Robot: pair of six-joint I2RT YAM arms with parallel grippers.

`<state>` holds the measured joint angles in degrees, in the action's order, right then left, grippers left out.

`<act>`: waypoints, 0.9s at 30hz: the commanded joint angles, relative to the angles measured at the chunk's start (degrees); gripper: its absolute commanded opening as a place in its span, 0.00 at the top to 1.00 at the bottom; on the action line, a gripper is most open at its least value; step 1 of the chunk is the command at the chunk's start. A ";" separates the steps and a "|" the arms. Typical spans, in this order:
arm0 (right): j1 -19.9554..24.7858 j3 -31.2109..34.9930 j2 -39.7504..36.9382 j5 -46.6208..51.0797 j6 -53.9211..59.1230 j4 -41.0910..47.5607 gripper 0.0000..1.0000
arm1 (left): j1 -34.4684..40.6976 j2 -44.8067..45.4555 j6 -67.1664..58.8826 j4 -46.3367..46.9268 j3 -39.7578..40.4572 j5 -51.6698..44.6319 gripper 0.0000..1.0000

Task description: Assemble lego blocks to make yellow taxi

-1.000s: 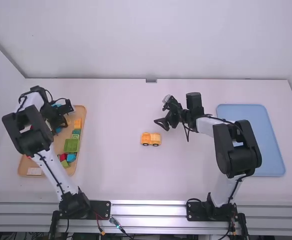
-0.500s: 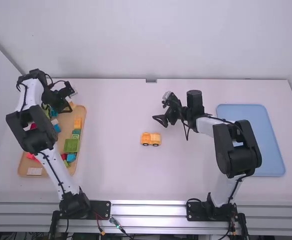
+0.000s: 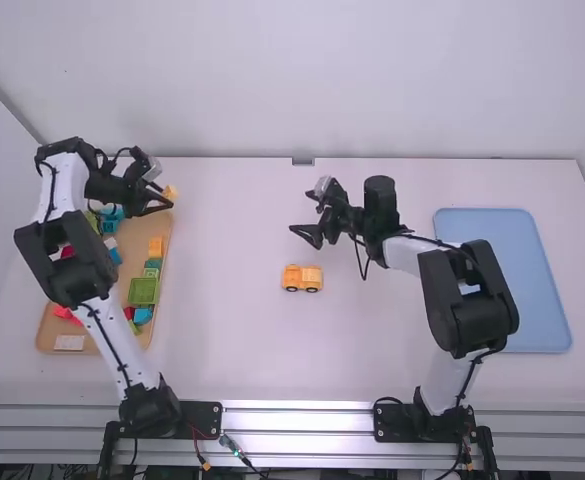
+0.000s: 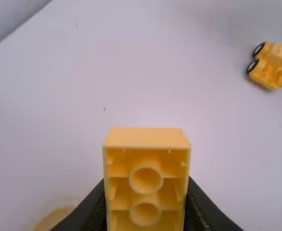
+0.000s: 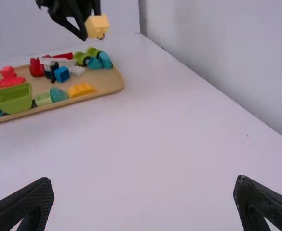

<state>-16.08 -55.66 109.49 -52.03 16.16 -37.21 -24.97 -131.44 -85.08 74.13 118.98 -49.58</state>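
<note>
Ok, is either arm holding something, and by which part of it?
The left end effector holds a yellow block by two opposite sides, leaving its hollow underside exposed. The right end effector is open and empty.

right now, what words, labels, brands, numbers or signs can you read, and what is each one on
No text can be read.
White patch in the tan tray: too small to tell whether it bears print.
Yellow block in the left hand: no lettering on the sides that show.
Yellow wheeled piece on the table: no lettering that I can make out.
</note>
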 commanded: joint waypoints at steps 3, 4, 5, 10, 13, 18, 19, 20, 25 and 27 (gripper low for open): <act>0.70 -1.05 -1.38 -0.68 -2.01 -0.11 0.01 | 4.15 2.27 7.10 -7.93 -2.21 4.50 0.96; 0.70 -1.05 -1.38 -0.74 -2.05 0.00 0.01 | 5.09 2.27 12.22 -11.85 -2.97 9.33 0.96; 0.70 -1.05 -1.38 -0.76 -2.56 -0.04 0.01 | 6.32 2.27 17.81 -16.15 -4.07 15.54 0.98; 0.68 -1.05 -1.38 -1.07 -2.82 -0.07 0.01 | 9.94 2.89 20.48 -22.27 -8.87 21.57 0.98; 0.70 -1.05 -1.38 -1.07 -2.67 -0.15 0.01 | 11.15 5.07 20.17 -25.03 -12.76 18.21 0.98; 0.70 -1.05 -1.38 -1.09 -2.82 -1.68 0.01 | 11.65 11.32 20.11 -30.34 -21.18 8.20 0.98; 0.63 -1.05 -1.38 -1.07 -2.89 -2.12 0.02 | 12.02 12.63 20.13 -31.58 -22.82 6.84 0.98; 0.63 -1.07 -1.38 -1.27 -2.91 -2.69 0.01 | 12.35 13.86 20.15 -32.70 -24.20 5.88 0.98; 0.70 -1.07 -1.38 -6.97 -2.89 -6.36 0.01 | 17.05 20.65 20.20 -38.32 -32.41 -1.01 0.98; 0.70 -1.07 -1.38 -8.79 -2.91 -7.85 0.01 | 19.15 21.77 20.37 -39.17 -33.55 -4.35 0.98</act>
<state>-15.46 -55.64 109.49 -56.82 13.39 -44.25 -8.84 -111.09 -65.25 35.07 87.31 -46.35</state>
